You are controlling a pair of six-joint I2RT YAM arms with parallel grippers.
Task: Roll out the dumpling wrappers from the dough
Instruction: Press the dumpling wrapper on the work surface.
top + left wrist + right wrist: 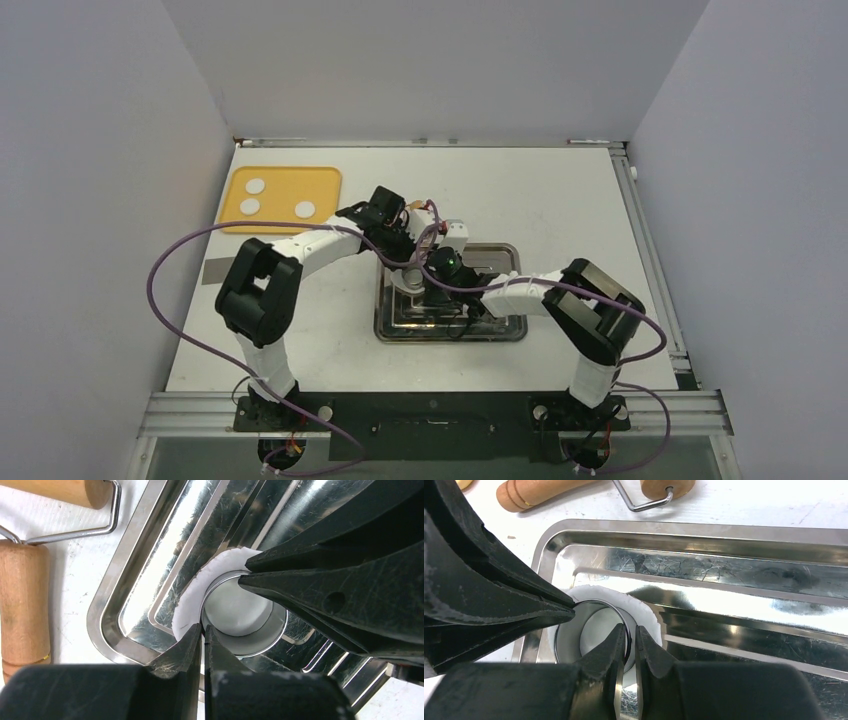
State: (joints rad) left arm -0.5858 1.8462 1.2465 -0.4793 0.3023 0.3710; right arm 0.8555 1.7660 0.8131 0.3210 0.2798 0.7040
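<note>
Left fingers (pixel 182 652) and right fingers (pixel 605 655) each pinch the wall of the short shiny metal ring (pixel 260 647), seated on the thin white dumpling wrapper (pixel 192 597) in the ribbed steel tray (pixel 107 625). Risk: an uneven lift by the 2 arms would likely tilt the ring and tear or drag the soft sheet.

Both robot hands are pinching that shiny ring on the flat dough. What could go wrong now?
1. The left fingers and right fingers pinch only the thin wall of the metal ring; an uneven pull might tilt it or let it slip.
2. The dough sheet hugs the ring's outside, so lifting could drag it up or tear it.
3. Nothing holds the metal tray, so it might slide.
</note>
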